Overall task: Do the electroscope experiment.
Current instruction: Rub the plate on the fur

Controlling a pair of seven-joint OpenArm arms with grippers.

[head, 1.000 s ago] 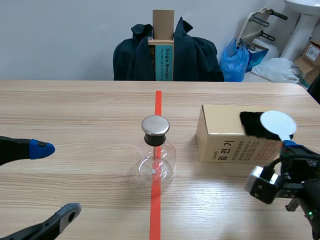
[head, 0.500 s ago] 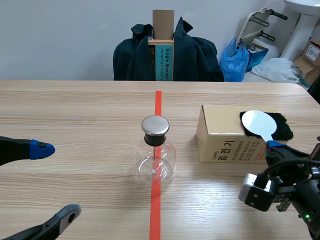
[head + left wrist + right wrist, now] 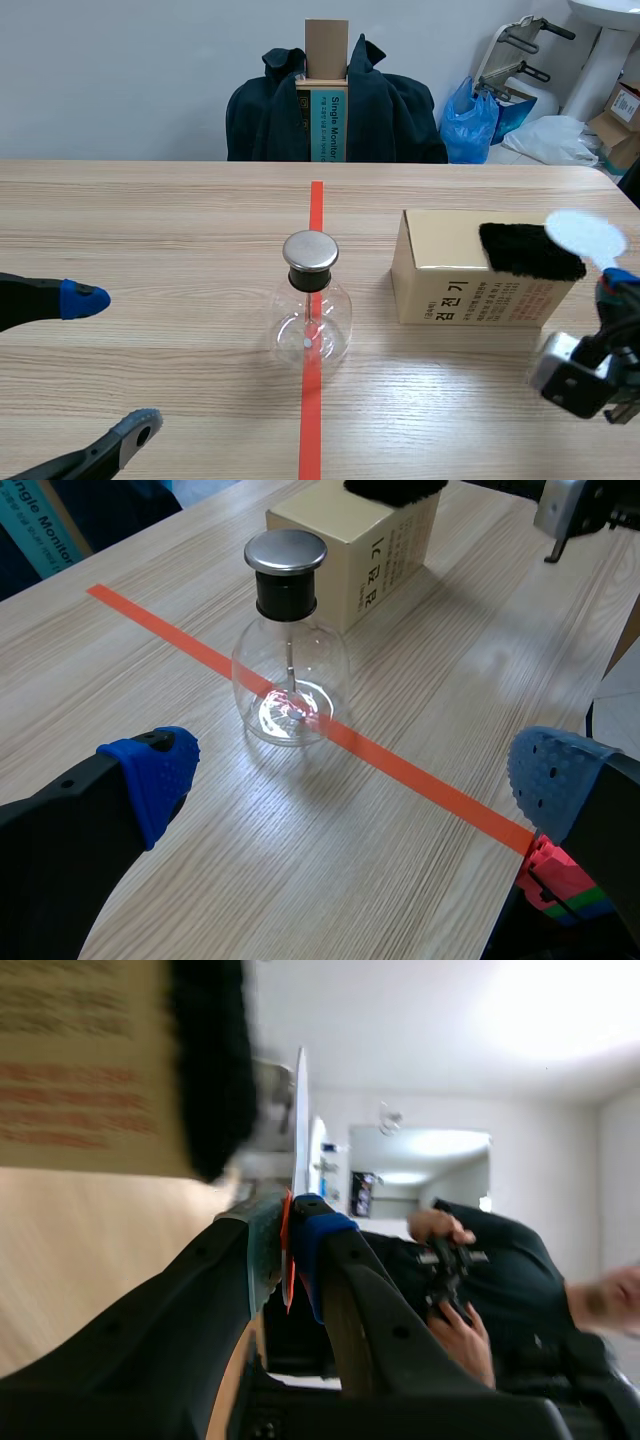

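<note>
The cardboard box [image 3: 460, 290] on the right of the table carries large dark Korean letters on its near side, "검전기". The rows of smaller print under them are too small to read; in the right wrist view they are only blurred brown lines. At the far side, behind the table, a teal carton [image 3: 334, 125] standing against the dark jacket shows dark lettering running down it, "Single Monitor"; the rest is hidden.

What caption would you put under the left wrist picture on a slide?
Open left gripper faces a glass flask with a metal cap on the red tape line, cardboard box behind.
</note>
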